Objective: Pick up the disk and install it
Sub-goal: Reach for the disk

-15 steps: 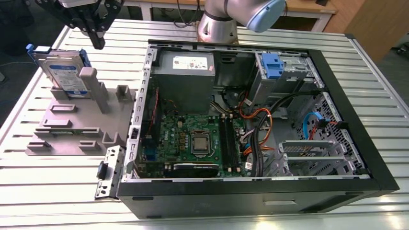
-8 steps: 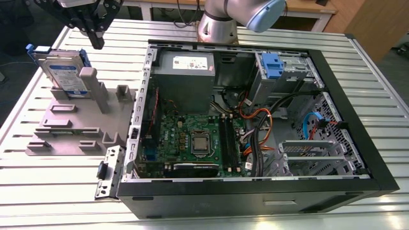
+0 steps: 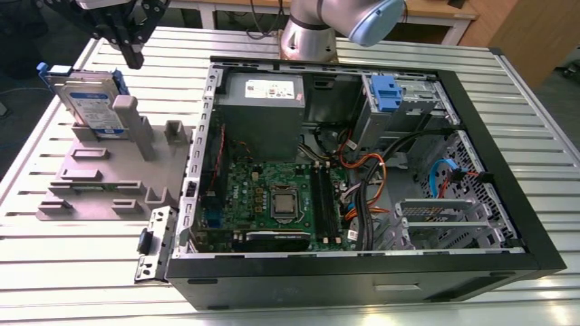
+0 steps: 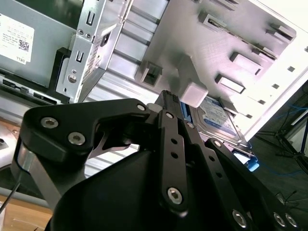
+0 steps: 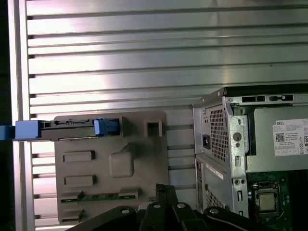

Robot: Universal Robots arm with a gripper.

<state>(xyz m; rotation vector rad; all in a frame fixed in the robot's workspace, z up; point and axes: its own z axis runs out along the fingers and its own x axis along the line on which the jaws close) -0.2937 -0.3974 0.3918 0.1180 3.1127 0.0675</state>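
The gripper (image 3: 133,60) is hovering by the upright disk (image 3: 91,102), jaws narrow, empty; squaring to its top edge is looking key.

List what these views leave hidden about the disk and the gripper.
- First wrist view: the disk is seen edge-on, so its label face is hidden.
- Second wrist view: the gripper and a post of the grey fixture cover much of the disk.
- Exterior view: the top edge cuts off the gripper's upper part.
- Exterior view: the grey fixture's uprights hide the disk's foot.
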